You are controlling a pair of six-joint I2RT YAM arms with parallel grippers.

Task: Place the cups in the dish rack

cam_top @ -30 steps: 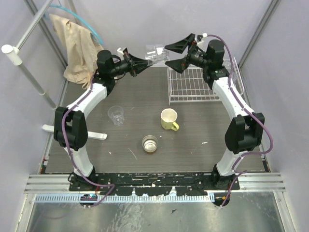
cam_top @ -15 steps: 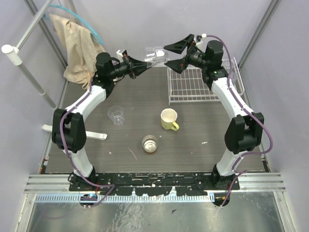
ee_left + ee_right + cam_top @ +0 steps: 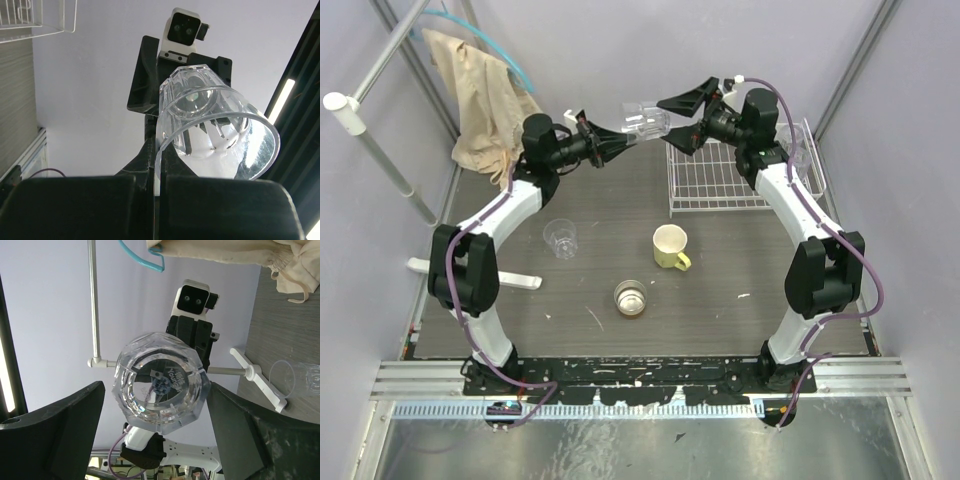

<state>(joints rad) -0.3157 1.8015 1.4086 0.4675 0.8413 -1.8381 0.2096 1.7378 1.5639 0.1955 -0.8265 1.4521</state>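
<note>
Upper-centre tumbler (image 3: 645,122): clear, faceted sides. Centre-left tumbler (image 3: 560,238): clear, plain rim. Mug (image 3: 670,246), centre: pale yellow, no pattern. Small cup (image 3: 631,297), below centre: metallic brown. Dish rack (image 3: 720,180), upper right: white wire grid. Table (image 3: 590,200): dark grey, streaked grain, white flecks. Cloth (image 3: 480,100), upper left: beige. Left arm (image 3: 505,205) and right arm (image 3: 800,205): white links, black joints, purple cables.
</note>
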